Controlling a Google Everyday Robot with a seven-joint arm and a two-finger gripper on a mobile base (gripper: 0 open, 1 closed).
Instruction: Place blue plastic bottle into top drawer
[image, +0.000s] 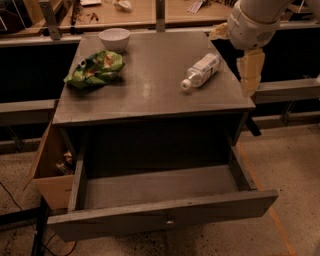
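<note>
The blue plastic bottle (201, 71), clear with a white cap and pale label, lies on its side on the right of the cabinet top, cap pointing front-left. The top drawer (165, 220) is pulled fully out below, dark grey, with a small metal knob at front centre and nothing inside. My gripper (249, 74) hangs from the white arm at the upper right, just right of the bottle and above the cabinet's right edge, apart from the bottle.
A green chip bag (95, 69) and a white bowl (114, 38) sit on the cabinet top (150, 95) at left. A brown cardboard box (50, 172) stands against the cabinet's left side. A wooden bench runs behind.
</note>
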